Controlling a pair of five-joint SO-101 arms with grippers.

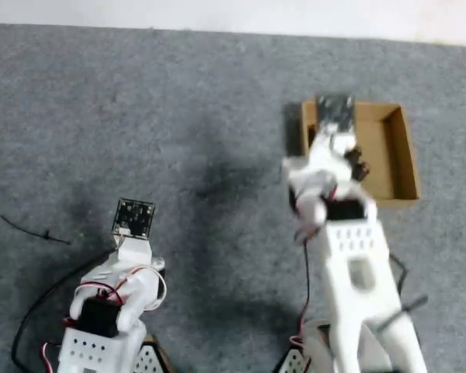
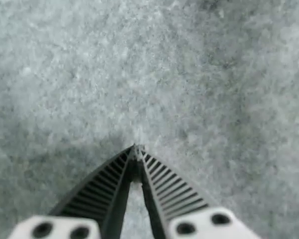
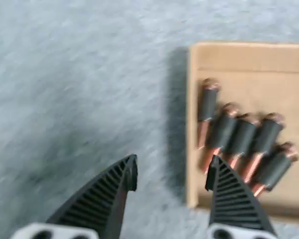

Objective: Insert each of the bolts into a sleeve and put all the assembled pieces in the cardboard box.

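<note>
The right arm (image 1: 357, 256) is stretched out over the near side of the cardboard box (image 1: 408, 155), which sits towards the far right of the grey, felt-covered worktop (image 1: 179, 116). The right claw (image 3: 173, 172) hangs open and holds nothing. One finger is above the bare felt just outside the box and the other above the box's edge, so the side wall runs between them.

Inside the box lie five assembled pieces (image 3: 243, 137), each a copper-coloured bolt (image 3: 211, 83) pushed through a dark sleeve (image 3: 208, 102). They lie side by side, touching one another in a loose fan, with their rounded heads pointing away from the claw and the bare copper ends towards it. The group sits close to the wall that the claw straddles.

The left arm (image 1: 109, 303) is folded back at the near left of the worktop, well apart from the box. The left claw (image 2: 135, 149) is closed, its ribbed fingers meeting at the tips with nothing between them, and it points down at plain felt.

A thin black wire (image 1: 31, 229) lies on the felt at the far left edge.
</note>
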